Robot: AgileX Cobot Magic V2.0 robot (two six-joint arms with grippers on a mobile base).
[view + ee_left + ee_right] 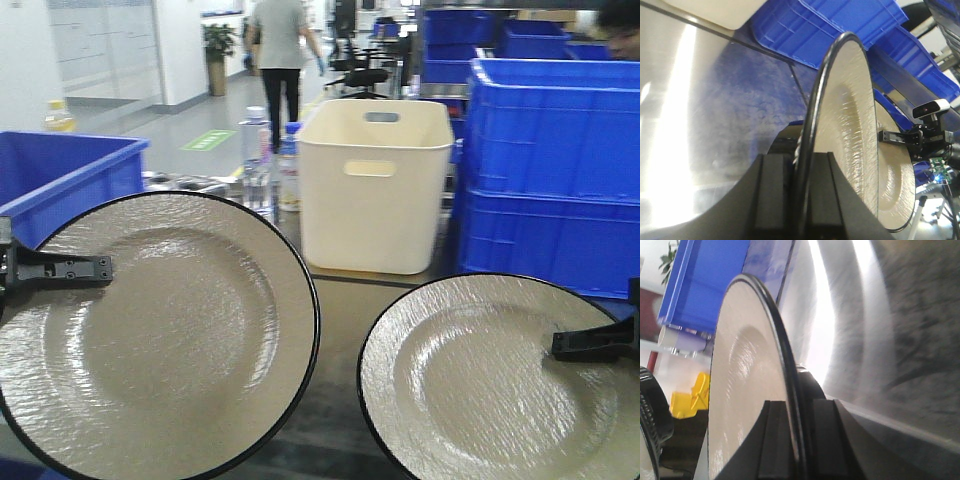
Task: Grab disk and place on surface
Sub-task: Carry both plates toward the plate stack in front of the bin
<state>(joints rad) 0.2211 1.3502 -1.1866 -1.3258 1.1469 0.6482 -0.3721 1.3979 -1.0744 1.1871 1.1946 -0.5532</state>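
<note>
Two plates are held over the shiny surface. The big left plate is clamped at its left rim by the left tool. The right plate is clamped at its right rim by the right tool. A cream tub and blue boxes are seen far behind.

Left disk and right disk beige, streak-textured, black-rimmed, blue crates, cream bin, dark surface
</note>
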